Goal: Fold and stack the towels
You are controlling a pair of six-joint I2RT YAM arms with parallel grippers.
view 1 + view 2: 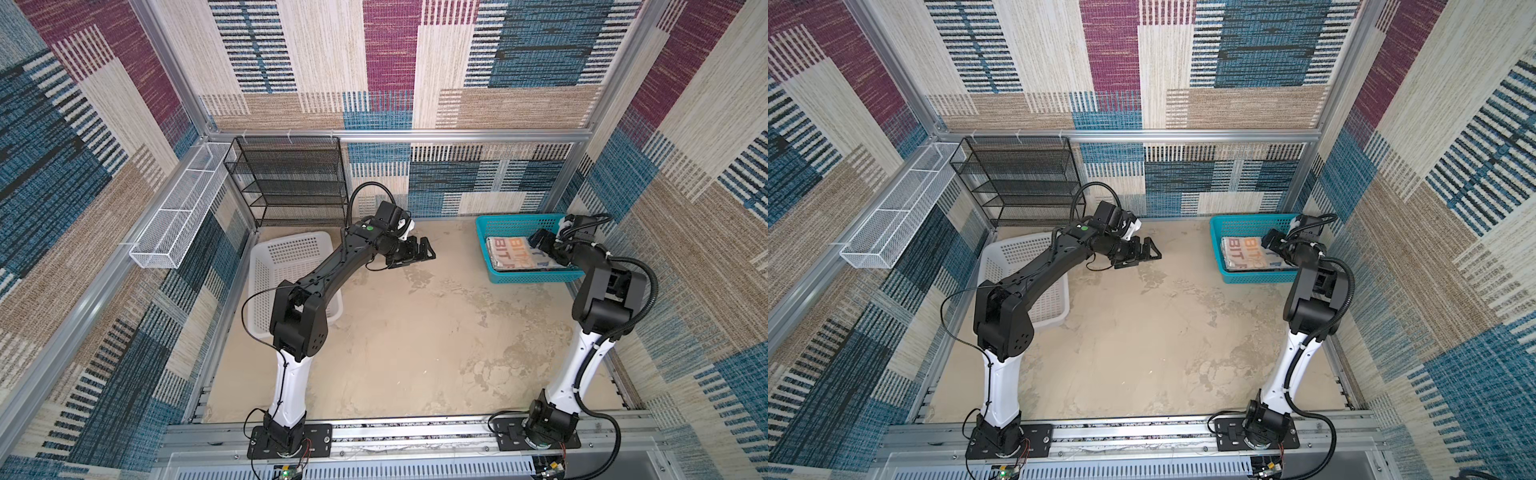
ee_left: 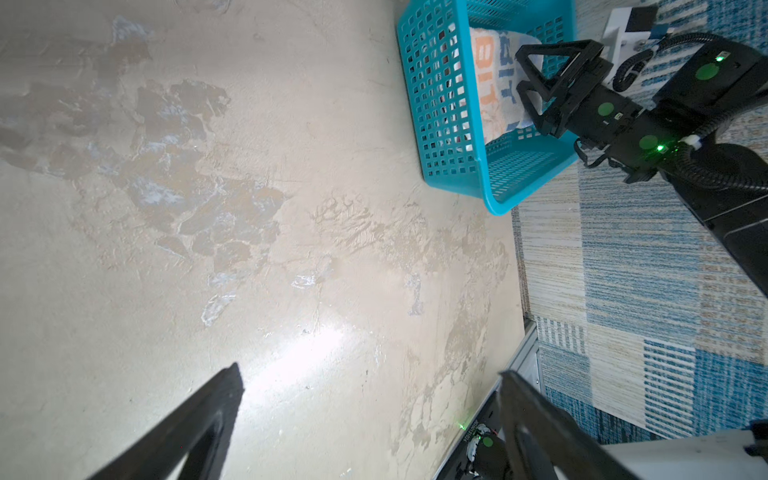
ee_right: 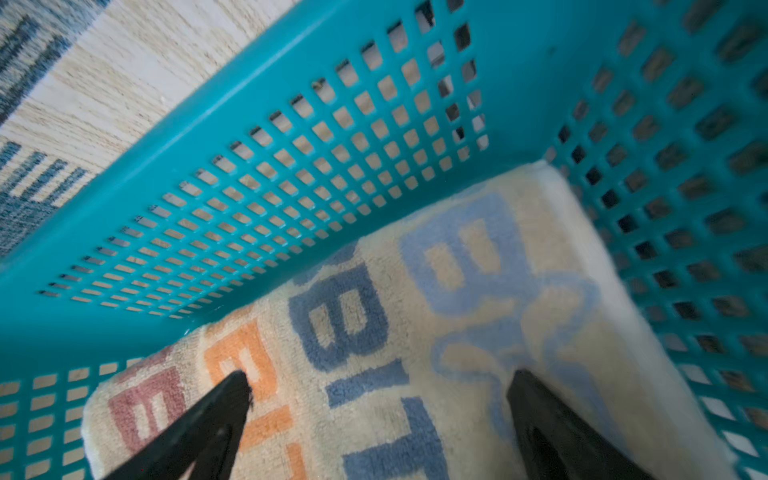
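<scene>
Both end effectors (image 2: 370, 370) (image 3: 382, 378) spread wide

Left arm (image 1: 328, 266) and right arm (image 1: 602, 299) are built alike: white lower link, black joints, black upper link. Corrugated black cable (image 1: 653, 286) is looped along right arm; green dot (image 1: 368, 227) is marked on left arm.

Right gripper (image 1: 543, 245) hides part of lettered towel (image 1: 505, 253), teal basket (image 1: 536, 276), tabletop's far-right corner; layers beneath indistinct; left arm (image 1: 328, 266) covers middle of white basket (image 1: 291, 249).
</scene>
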